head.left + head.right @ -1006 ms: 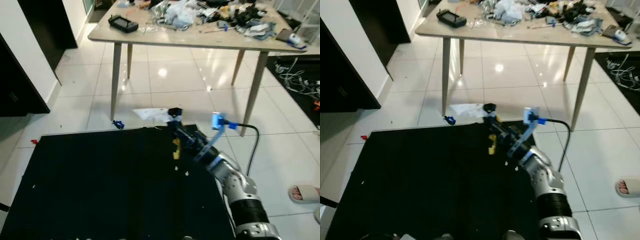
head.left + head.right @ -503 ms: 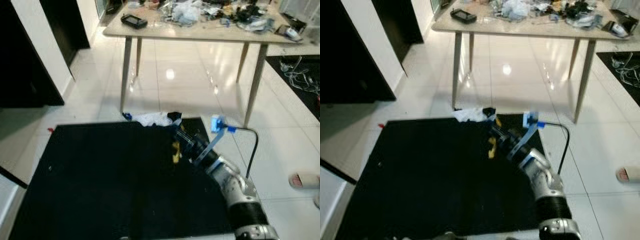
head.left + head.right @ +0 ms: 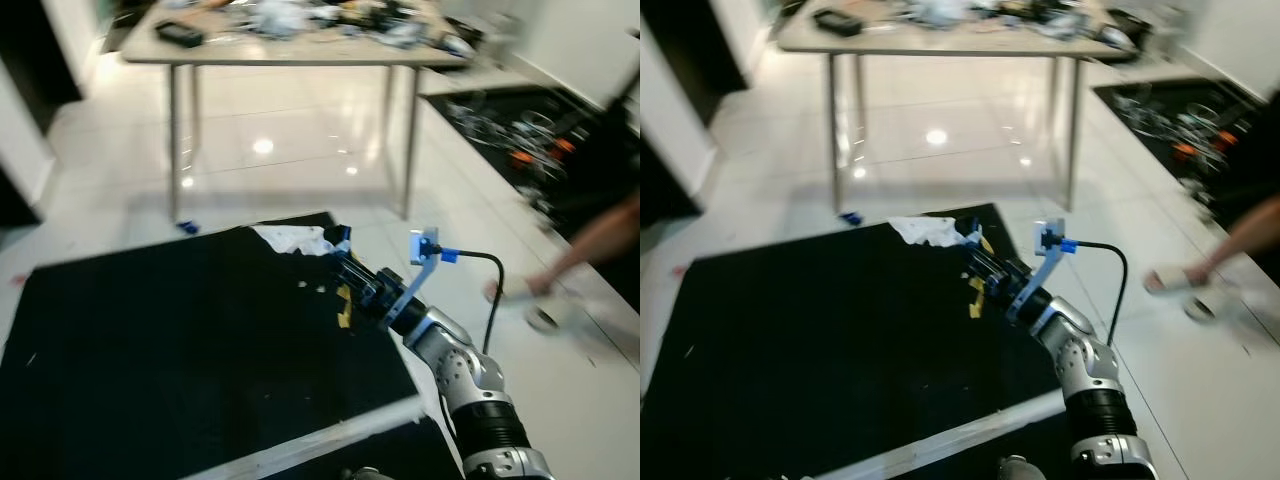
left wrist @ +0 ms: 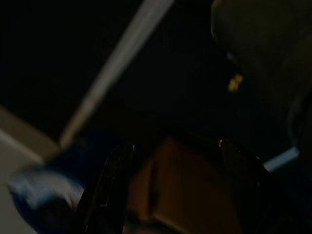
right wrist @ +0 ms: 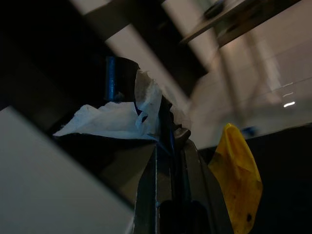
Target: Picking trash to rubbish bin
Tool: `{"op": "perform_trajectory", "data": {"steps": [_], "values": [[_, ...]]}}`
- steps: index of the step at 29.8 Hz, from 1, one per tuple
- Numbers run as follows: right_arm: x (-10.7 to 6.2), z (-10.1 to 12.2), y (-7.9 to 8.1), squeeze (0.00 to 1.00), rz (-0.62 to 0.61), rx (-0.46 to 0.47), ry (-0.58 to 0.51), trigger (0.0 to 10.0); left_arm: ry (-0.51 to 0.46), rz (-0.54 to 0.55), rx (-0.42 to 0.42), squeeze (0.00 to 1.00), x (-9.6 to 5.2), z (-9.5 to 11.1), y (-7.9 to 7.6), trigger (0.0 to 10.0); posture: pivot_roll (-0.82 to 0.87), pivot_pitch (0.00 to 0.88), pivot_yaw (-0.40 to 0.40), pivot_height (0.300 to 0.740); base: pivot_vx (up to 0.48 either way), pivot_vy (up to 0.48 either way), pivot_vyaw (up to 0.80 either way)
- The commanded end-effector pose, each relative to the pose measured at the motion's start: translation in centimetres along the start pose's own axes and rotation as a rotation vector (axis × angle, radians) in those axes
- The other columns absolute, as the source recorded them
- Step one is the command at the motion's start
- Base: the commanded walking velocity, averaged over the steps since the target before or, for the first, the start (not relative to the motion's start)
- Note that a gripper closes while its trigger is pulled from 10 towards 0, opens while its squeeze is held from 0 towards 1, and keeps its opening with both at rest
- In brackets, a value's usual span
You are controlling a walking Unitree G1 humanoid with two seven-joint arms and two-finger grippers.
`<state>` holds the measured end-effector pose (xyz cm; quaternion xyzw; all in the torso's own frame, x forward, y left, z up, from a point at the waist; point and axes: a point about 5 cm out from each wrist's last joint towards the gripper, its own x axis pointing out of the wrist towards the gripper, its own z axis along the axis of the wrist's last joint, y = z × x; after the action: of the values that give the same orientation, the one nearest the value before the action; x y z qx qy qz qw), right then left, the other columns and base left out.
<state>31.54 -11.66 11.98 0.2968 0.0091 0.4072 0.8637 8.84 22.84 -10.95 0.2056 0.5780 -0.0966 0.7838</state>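
1. While carried out in front over the black mat (image 3: 150, 350), was gripped by the right gripper (image 3: 340, 248): a crumpled white tissue (image 3: 295, 238), pinched at the tips, jaws closed together on it as seen in the right wrist view.
2. Hung beside the fingers, just below them: a yellow scrap (image 3: 345, 303), touching or caught on the gripper, exact hold not possible to tell.
3. Left gripper (image 4: 170, 190): seen in a very dark wrist view, arm idle; could not tell whether its jaws stood apart or together.
4. Beyond the mat: white tiled floor (image 3: 300, 150), a cluttered tabletop (image 3: 280, 50) on thin legs, a small blue bit (image 3: 185, 227) on the floor by one leg.
5. At the right edge: a person's leg (image 3: 600, 235), the foot in a slipper (image 3: 530, 310).
6. No rubbish bin to be made out; tissue not yet binned.
7. Risks judged from here: thin pinch on soft tissue, likely to slip or tear loose under walking sway; yellow scrap, loosely hung, likely to drop onto the mat; blurred views during turning, poor for finding the bin; person close by on the right, chance of a bump.
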Motion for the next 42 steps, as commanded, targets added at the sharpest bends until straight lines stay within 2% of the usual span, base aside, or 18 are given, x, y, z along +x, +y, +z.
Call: {"op": "perform_trajectory", "data": {"steps": [1,31,42], "values": [[-0.2,-0.3,-0.2,0.00,-0.017,0.008,0.006,10.0,0.010,-0.012,-0.004,0.00,0.0,-0.4,-0.3,10.0,0.00,0.097,-0.007,0.740,0.000,0.000,-0.78],[-0.4,1.2,-1.5,0.00,-0.105,-0.016,-0.039,10.0,0.006,-0.014,-0.006,0.00,0.0,-0.2,-0.1,10.0,0.01,0.097,-0.003,0.740,0.000,0.000,-0.78],[-0.7,2.3,-3.0,0.00,-0.239,-0.035,-0.088,10.0,0.006,-0.018,-0.009,0.00,0.0,-0.2,-0.3,10.0,0.01,0.097,-0.008,0.740,0.000,0.000,-0.78]]}}
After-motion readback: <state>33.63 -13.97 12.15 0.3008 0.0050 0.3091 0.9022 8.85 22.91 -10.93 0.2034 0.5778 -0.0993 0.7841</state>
